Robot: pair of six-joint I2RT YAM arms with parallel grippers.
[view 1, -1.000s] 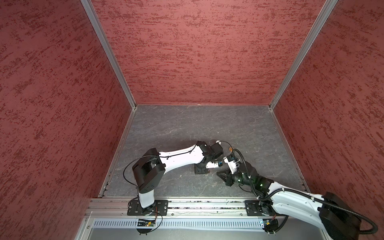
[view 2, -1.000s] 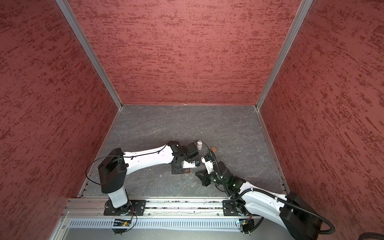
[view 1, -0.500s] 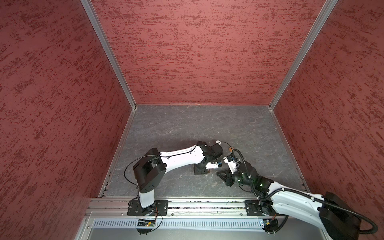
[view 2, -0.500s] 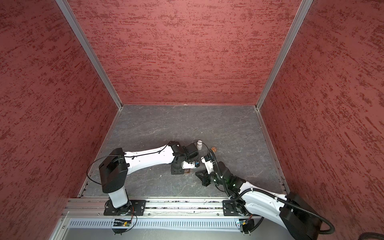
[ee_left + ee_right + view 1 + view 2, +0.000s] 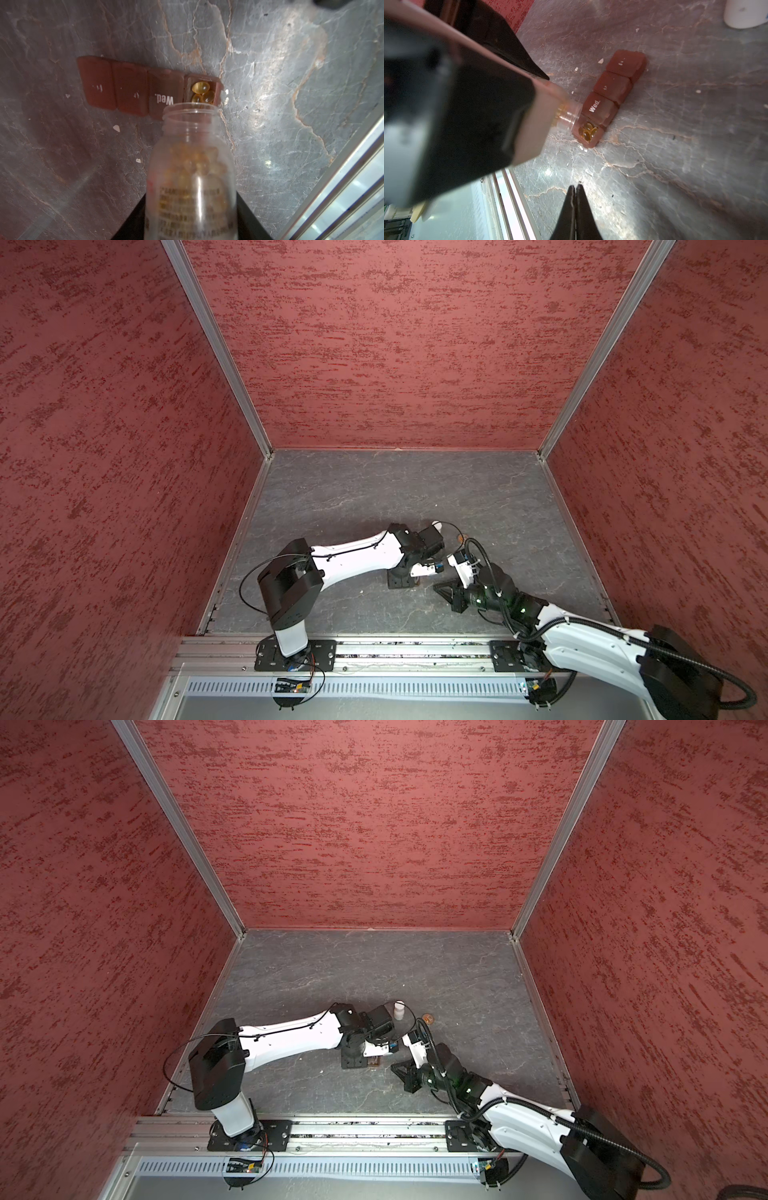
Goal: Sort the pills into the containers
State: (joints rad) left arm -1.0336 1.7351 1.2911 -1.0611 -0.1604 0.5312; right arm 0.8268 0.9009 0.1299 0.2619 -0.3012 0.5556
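Observation:
A brown pill box (image 5: 131,91) (image 5: 612,87) lies flat on the grey floor. Its containers are a row of square cells, one lid marked "Wed.". The end cell (image 5: 217,91) is open and holds at least four amber pills (image 5: 200,87) (image 5: 588,131). My left gripper (image 5: 191,220) (image 5: 401,580) is shut on a clear bottle (image 5: 191,176) with more amber pills inside. The bottle is tilted, its mouth (image 5: 569,116) at the open cell's edge. My right gripper (image 5: 575,187) (image 5: 442,591) is shut and empty, just off the box's open end.
A white bottle (image 5: 399,1009) stands upright behind the left wrist, and a small brown cap (image 5: 427,1017) lies to its right. Whitish chips (image 5: 116,128) dot the floor beside the box. The metal rail (image 5: 374,649) runs close along the front, and red walls enclose the other sides.

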